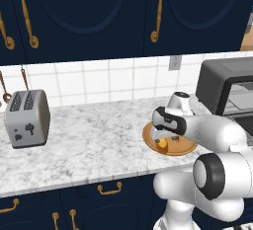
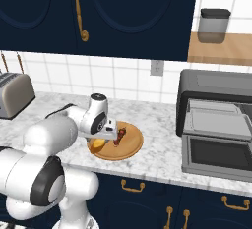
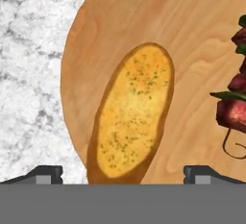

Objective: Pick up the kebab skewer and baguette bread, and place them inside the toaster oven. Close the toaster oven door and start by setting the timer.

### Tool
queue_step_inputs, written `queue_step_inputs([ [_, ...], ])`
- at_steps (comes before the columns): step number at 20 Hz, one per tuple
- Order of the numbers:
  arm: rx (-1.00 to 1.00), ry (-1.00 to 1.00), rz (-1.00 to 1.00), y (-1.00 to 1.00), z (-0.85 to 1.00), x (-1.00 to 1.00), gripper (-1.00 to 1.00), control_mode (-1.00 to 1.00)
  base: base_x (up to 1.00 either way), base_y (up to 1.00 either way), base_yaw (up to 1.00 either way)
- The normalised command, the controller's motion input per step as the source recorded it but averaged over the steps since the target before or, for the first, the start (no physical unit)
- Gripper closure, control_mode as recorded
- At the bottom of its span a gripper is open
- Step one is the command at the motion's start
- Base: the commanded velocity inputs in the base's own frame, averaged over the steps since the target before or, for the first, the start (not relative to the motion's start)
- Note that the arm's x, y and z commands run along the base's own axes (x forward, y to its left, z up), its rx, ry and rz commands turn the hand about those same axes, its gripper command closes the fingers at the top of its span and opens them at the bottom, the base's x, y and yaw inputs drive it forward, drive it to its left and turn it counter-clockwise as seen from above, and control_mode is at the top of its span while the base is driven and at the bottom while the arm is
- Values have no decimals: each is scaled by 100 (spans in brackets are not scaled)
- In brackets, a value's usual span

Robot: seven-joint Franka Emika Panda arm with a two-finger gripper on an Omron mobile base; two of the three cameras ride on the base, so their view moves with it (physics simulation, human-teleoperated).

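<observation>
**Bread seen right under the open gripper**

The baguette bread (image 3: 130, 115) is seen lying flat on the wooden plate (image 3: 144, 16), close below the hand. The gripper (image 3: 123, 172) is held just above it, with its jaws spread wide and nothing between them. The kebab skewer (image 3: 235, 100) is laid beside the bread on the same plate. The toaster oven (image 2: 216, 120) is set to the right on the counter (image 1: 89, 140), with its door (image 2: 216, 157) seen open
</observation>
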Motion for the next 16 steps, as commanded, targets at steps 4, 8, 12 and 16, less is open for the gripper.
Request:
queue_step_inputs([
  [4, 0, 0, -5, 0, -19, 28, -100, -100, 0, 0, 0],
  [8, 0, 0, -4, 0, -18, 16, -100, -100, 0, 0, 0],
  [12, 0, 0, -1, 0, -24, 0, -100, -100, 0, 0, 0],
  [16, 0, 0, 0, 0, -22, 0, -100, -100, 0, 0, 0],
])
